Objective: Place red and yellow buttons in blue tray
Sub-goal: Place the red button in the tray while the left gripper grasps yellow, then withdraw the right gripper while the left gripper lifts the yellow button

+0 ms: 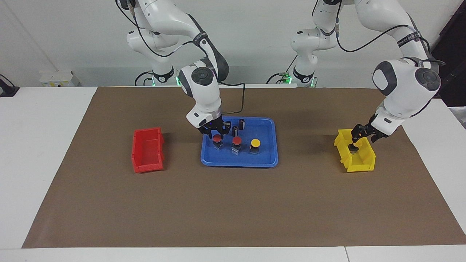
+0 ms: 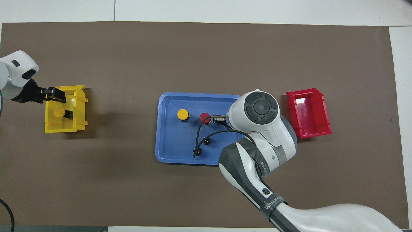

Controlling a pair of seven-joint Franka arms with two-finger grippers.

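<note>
The blue tray [image 1: 240, 163] [image 2: 173, 141] lies mid-table. A yellow button [image 1: 255, 143] [image 2: 182, 114] and a red button [image 1: 237, 142] [image 2: 204, 117] stand in it. My right gripper [image 1: 215, 134] is down in the tray at a second red button [image 1: 217, 139], which also stands on the tray floor; the overhead view hides that button under my right arm. The other yellow button [image 1: 353, 146] [image 2: 60, 113] lies on its side in the yellow bin [image 1: 360, 165] [image 2: 69, 129]. My left gripper [image 1: 355, 137] [image 2: 56, 95] hangs in the bin's mouth just over it.
Two small dark cylinders [image 1: 242, 123] [image 1: 235, 130] stand in the tray on the side nearer the robots, also seen from overhead [image 2: 207, 141] [image 2: 198, 152]. An empty red bin [image 1: 147, 151] [image 2: 309, 114] stands toward the right arm's end. Brown mat covers the table.
</note>
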